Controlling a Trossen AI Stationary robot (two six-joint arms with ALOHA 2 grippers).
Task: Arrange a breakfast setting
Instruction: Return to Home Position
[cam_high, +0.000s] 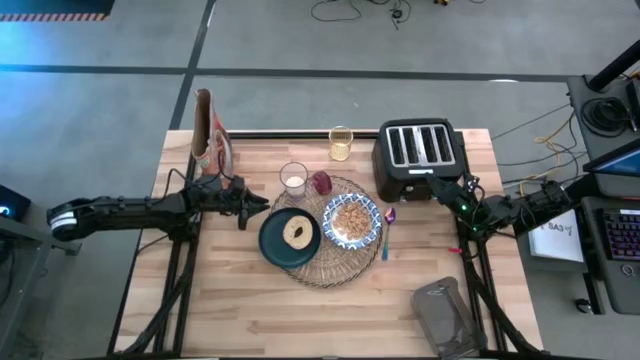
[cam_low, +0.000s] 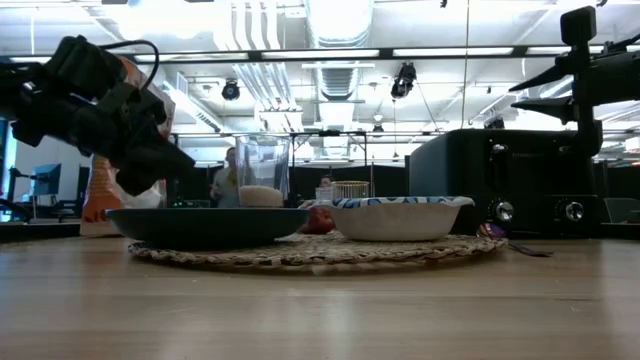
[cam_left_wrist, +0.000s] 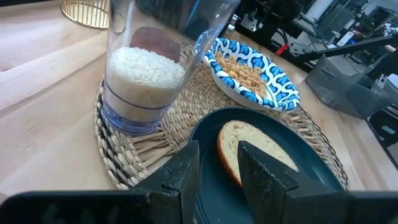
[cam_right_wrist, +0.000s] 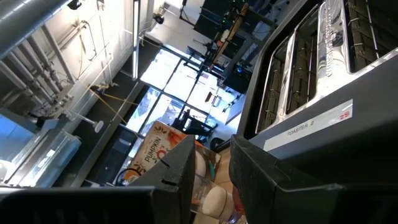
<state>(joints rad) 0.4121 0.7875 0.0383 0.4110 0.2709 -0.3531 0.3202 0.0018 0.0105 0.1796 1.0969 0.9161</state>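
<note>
Nearest the left wrist camera, the left claw (cam_left_wrist: 219, 149) shows only a narrow slit between its fingers and pinches nothing. It hangs over the left edge of the round woven placemat (cam_left_wrist: 124, 158). This view tells what the dishes hold: white grainy filling in the clear glass (cam_left_wrist: 146, 81), flakes in the blue-and-white bowl (cam_left_wrist: 277, 93), and a bread slice (cam_left_wrist: 255, 140) on the dark teal plate (cam_left_wrist: 208, 127). All three dishes stand on the placemat, with the glass at its back, the plate front left and the bowl to the right.

The high view shows the small spoon (cam_high: 386, 232), purple-tipped with a blue handle. It lies on the worktop (cam_high: 250, 310) just right of the placemat.

Farther right of the placemat, the right claw (cam_right_wrist: 212, 149) is raised before the black toaster (cam_right_wrist: 323, 93). Its fingers are likewise barely parted and empty. The right wrist view reads "TOASTER 2" on the toaster's label and "PUMPKIN" on a box (cam_right_wrist: 163, 152) beyond.
</note>
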